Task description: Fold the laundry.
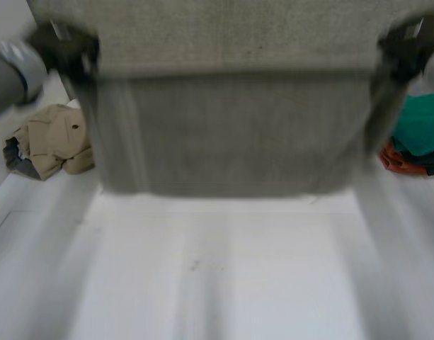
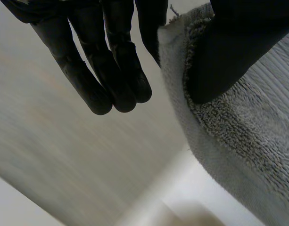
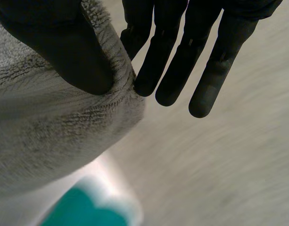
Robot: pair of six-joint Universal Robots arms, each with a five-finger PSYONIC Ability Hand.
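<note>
Towel work, seen from the head view: the grey towel is held up and spread wide above the white table. It takes the upper half of the view from 10 o'clock to 2 o'clock, and its lower edge runs almost straight across the middle. Whether this edge touches the table I cannot tell.

The left hand is at the towel's upper corner at 10 o'clock, and the right hand is at the other upper corner at 2 o'clock.

In the left wrist view the thumb lies flat on the fluffy side of the towel's corner. One finger goes behind the edge, so the cloth is pinched between them. The other fingers are straight, close together and beside the cloth, holding nothing.

The right wrist view shows the same kind of hold. The thumb presses the corner against one finger behind it, and the other fingers hang straight and a little apart, free of the cloth.

On the table at 9 o'clock lies a crumpled beige garment. At 3 o'clock there is a teal garment with an orange garment just beside it, both partly hidden behind the towel's side edge.
</note>
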